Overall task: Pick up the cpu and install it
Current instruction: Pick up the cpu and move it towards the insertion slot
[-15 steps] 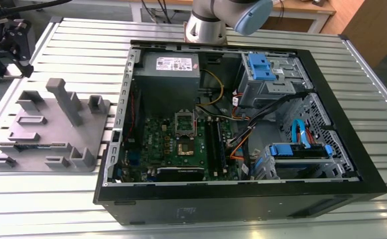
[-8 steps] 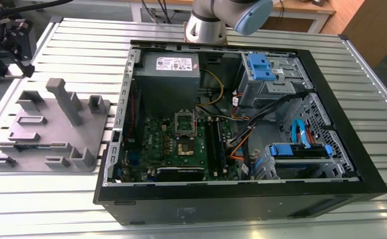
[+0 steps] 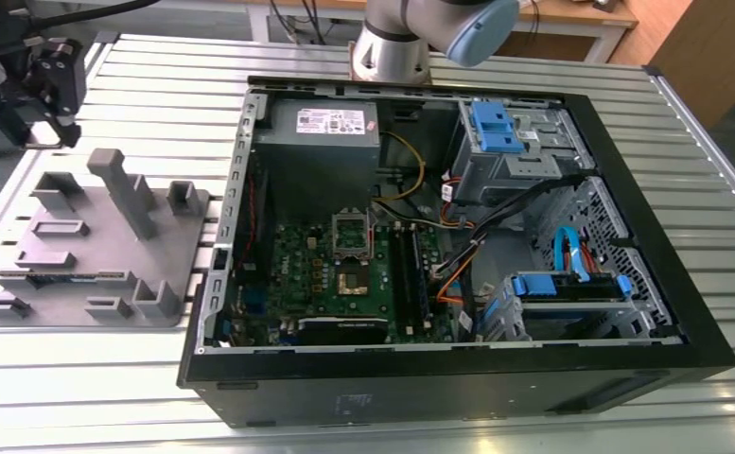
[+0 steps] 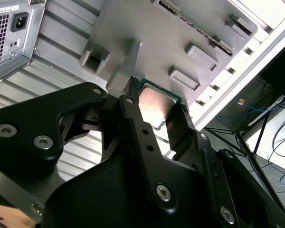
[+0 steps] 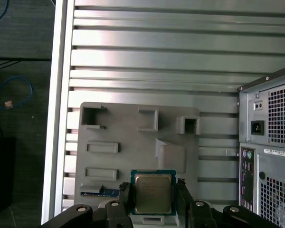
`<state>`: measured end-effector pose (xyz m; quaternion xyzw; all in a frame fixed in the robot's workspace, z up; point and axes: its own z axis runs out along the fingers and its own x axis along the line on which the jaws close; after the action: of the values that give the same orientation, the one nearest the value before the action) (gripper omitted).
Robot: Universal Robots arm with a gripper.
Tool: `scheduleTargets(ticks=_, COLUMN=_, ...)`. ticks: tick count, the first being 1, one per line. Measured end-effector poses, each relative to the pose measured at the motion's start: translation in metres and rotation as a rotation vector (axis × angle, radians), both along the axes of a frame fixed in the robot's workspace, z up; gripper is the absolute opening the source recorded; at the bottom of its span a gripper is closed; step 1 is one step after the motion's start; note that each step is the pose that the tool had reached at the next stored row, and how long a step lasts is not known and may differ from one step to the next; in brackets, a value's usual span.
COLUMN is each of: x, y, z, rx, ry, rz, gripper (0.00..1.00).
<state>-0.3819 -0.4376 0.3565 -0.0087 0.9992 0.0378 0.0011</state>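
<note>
Case (image 3: 468, 378) is open on top, so the socket (image 3: 352, 274) has clear room straight above. Cables (image 3: 468, 251) crowd the exterior view's right of it, with drive cages (image 3: 513, 142) past those. Tall posts (image 3: 125, 189) on the holder plate (image 3: 83, 284) stick up near the hand (image 3: 52, 113) gripping the cpu (image 5: 153, 192), upper left.

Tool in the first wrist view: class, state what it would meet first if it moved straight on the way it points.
Probably the grey holder tray: the tool, shut on the cpu, points towards it, though the depth between them is unclear.
</note>
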Motion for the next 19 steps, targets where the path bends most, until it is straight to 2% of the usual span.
scheduleTargets(ticks=17, x=0.040, y=0.0000, z=0.0000, rx=0.0001, ry=0.0008, rz=0.000, gripper=0.47)
scheduleTargets(ticks=19, x=0.042, y=0.0000, z=-0.0001, rx=0.0001, ry=0.0008, rz=0.000, gripper=0.47)
